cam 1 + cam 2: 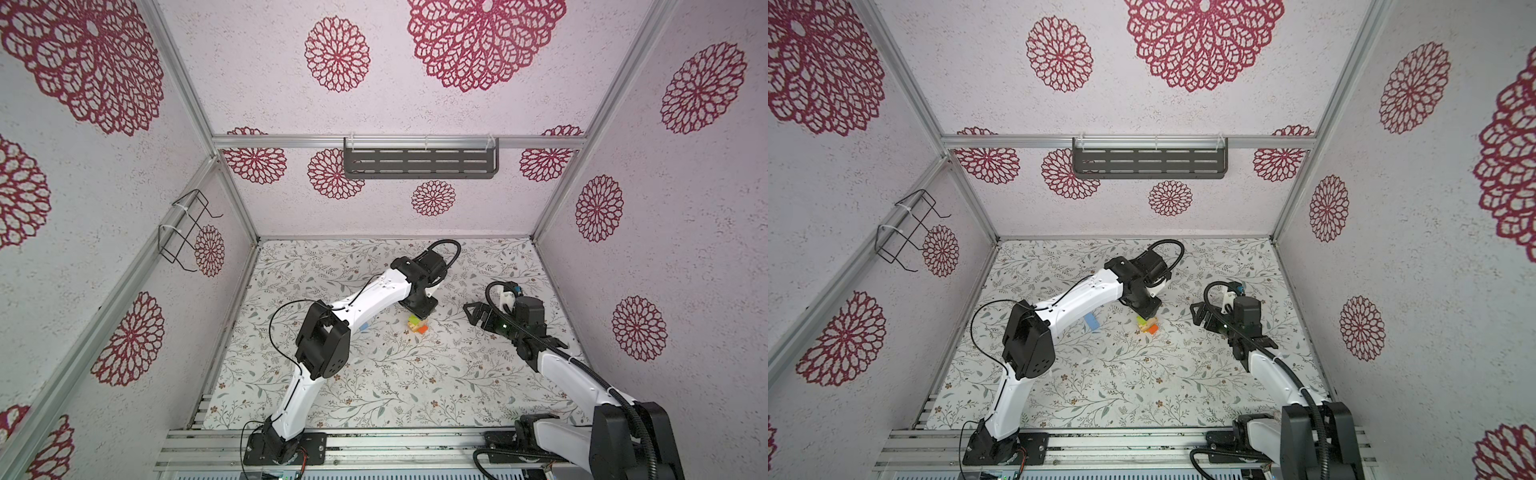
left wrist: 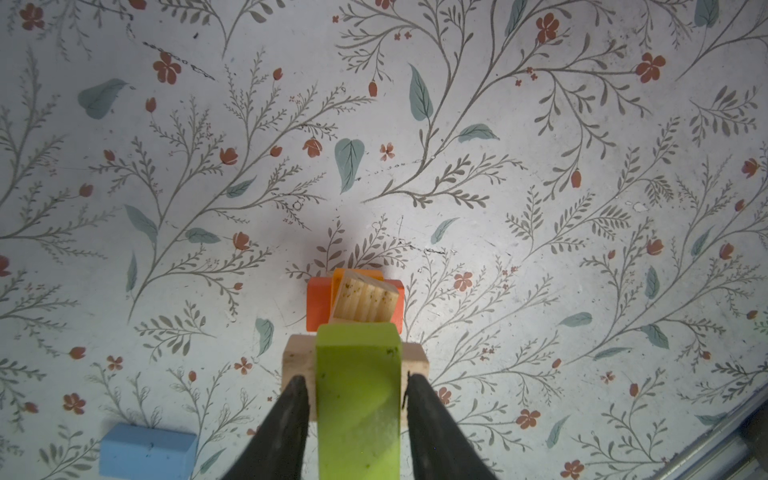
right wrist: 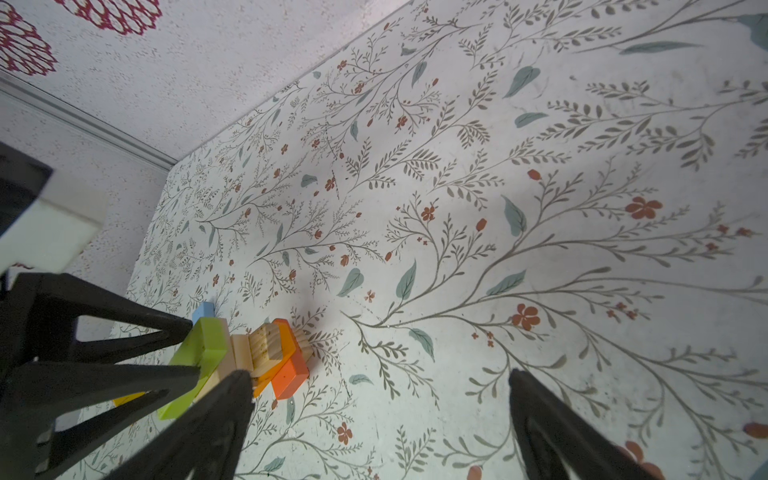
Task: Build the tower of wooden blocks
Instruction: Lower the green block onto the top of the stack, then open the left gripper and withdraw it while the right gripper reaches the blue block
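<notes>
The wood block tower [image 1: 417,325] [image 1: 1148,325] stands mid-table. On top lies a green block [image 2: 357,395], crosswise over a plain tan block [image 2: 296,358]. Beyond it sit a grooved tan block [image 2: 365,301] and red-orange block [image 2: 318,305]. My left gripper [image 2: 356,379] hangs over the tower with its jaws on either side of the green block, a thin gap showing on each side. A light blue block [image 2: 147,453] [image 1: 1092,322] lies alone beside the tower. My right gripper [image 3: 380,376] [image 1: 478,313] stands wide open over bare table, right of the tower [image 3: 249,357].
The floral table [image 1: 374,382] is walled on three sides. A dark slotted shelf [image 1: 419,162] hangs on the back wall and a wire rack [image 1: 187,228] on the left wall. Metal rails [image 1: 395,444] run along the front edge by both arm bases.
</notes>
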